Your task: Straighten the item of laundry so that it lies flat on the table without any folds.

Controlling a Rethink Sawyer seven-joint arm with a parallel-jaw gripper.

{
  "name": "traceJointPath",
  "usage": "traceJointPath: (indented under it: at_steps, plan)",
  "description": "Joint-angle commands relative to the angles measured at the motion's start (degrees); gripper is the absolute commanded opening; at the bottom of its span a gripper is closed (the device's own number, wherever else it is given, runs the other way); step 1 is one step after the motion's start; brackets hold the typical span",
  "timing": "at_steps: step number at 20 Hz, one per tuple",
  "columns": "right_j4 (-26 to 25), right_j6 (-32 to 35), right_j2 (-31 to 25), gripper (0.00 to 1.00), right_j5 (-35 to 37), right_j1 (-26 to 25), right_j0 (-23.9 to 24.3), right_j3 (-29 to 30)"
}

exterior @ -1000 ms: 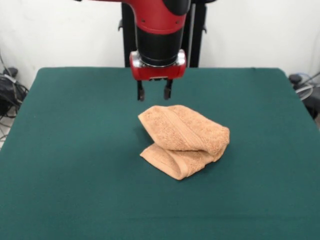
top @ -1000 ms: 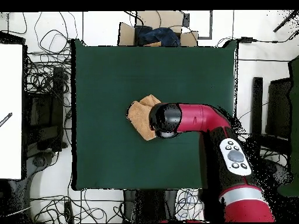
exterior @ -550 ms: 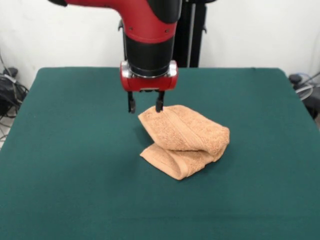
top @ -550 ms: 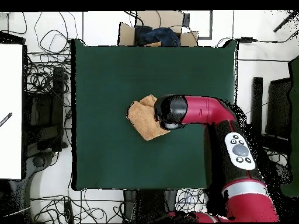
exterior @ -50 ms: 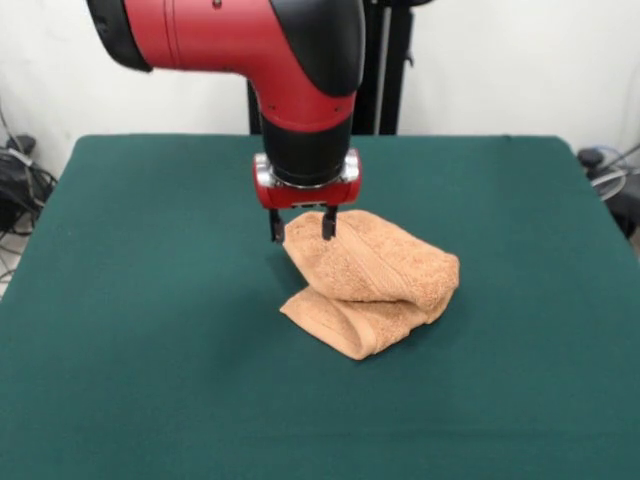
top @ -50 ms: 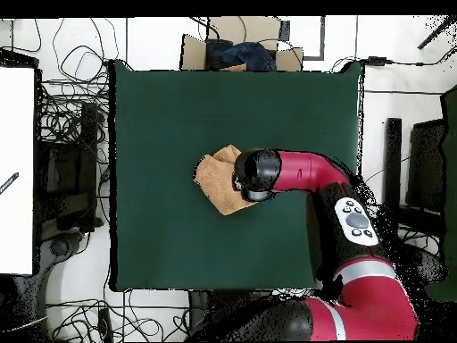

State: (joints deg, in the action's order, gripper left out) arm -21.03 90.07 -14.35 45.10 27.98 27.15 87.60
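- We see the table (exterior @ -50 ms: 150, 330), the largest thing here, covered in dark green cloth that fills nearly the whole front view; in the overhead view it is a big green rectangle (top @ -50 ms: 161, 241) with tangled cables on the floor around it.
- We see the red and black arm (exterior @ -50 ms: 260, 50) coming down from the top of the front view; in the overhead view the arm (top @ -50 ms: 308, 171) reaches from the lower right toward the middle of the table.
- We find the peach-orange towel (exterior @ -50 ms: 375, 275) near the middle of the table, a little to the right in the front view. It is not flat: it lies bunched, with a thick upper fold resting over a lower layer that points toward the near left. A woven band runs across the upper fold.
- In the overhead view the towel (top @ -50 ms: 217, 183) shows to the left of the arm's head, which covers its right part.
- We see the gripper (exterior @ -50 ms: 301, 226) at the far left end of the towel. Its two dark fingers (exterior @ -50 ms: 327, 224) stand apart, released, not clenched. The left one is just beside the towel's edge, and the right one is against the cloth of the upper fold.
- We cannot tell if any cloth is truly between the fingers.
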Motion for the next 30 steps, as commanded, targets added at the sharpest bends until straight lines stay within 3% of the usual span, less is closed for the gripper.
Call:
traceJointPath:
  at_steps: [1, 30]
  plan:
    - [-2.59, -2.47, -3.82, 1.00, -3.39, -2.15, -0.39, -0.27]
    - [-7.65, -3.87, -3.55, 1.00, -7.14, -5.92, -0.83, -2.00]
